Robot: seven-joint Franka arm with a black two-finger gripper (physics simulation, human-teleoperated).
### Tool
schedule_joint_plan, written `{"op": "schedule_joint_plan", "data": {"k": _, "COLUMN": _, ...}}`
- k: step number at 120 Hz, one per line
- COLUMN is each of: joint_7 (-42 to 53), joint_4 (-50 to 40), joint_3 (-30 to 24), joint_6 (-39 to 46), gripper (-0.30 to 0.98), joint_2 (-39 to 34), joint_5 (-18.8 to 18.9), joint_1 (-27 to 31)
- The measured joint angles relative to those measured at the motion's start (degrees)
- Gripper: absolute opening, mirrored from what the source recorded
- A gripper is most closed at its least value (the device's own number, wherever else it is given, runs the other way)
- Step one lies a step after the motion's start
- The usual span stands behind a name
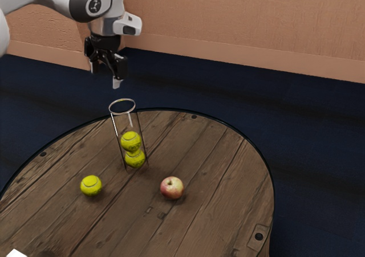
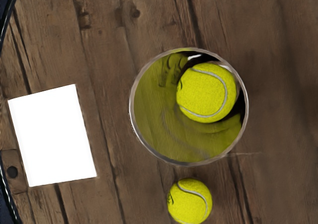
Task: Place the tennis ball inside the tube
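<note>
Our hand [image 1: 105,76] hangs spread and empty above the tube [image 1: 128,124]. The loose tennis ball [image 1: 91,185] sits toward the surface's [image 1: 222,183] exterior-view left edge; light, springy, ready to roll, it wants our grip across its middle.

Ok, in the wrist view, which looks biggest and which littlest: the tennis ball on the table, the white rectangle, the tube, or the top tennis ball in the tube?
1. Tube
2. White rectangle
3. Top tennis ball in the tube
4. Tennis ball on the table
</note>
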Motion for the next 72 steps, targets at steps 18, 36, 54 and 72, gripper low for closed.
{"op": "schedule_joint_plan", "data": {"k": 18, "joint_7": 0.9, "joint_4": -13.2, "joint_3": -0.1, "joint_6": 5.2, "gripper": 0.69, "joint_2": -5.0, "joint_5": -0.9, "joint_1": 2.6}}
{"op": "schedule_joint_plan", "data": {"k": 36, "joint_7": 1.7, "joint_4": -28.1, "joint_3": -0.3, "joint_6": 13.2, "gripper": 0.69, "joint_2": -7.0, "joint_5": -1.8, "joint_1": 5.3}}
{"op": "schedule_joint_plan", "data": {"k": 54, "joint_7": 2.1, "joint_4": -38.7, "joint_3": -0.3, "joint_6": 23.8, "gripper": 0.69, "joint_2": -6.2, "joint_5": -5.0, "joint_1": 9.1}}
{"op": "schedule_joint_plan", "data": {"k": 72, "joint_7": 2.3, "joint_4": -44.6, "joint_3": -0.2, "joint_6": 34.7, "gripper": 0.69, "joint_2": -2.9, "joint_5": -7.8, "joint_1": 13.6}}
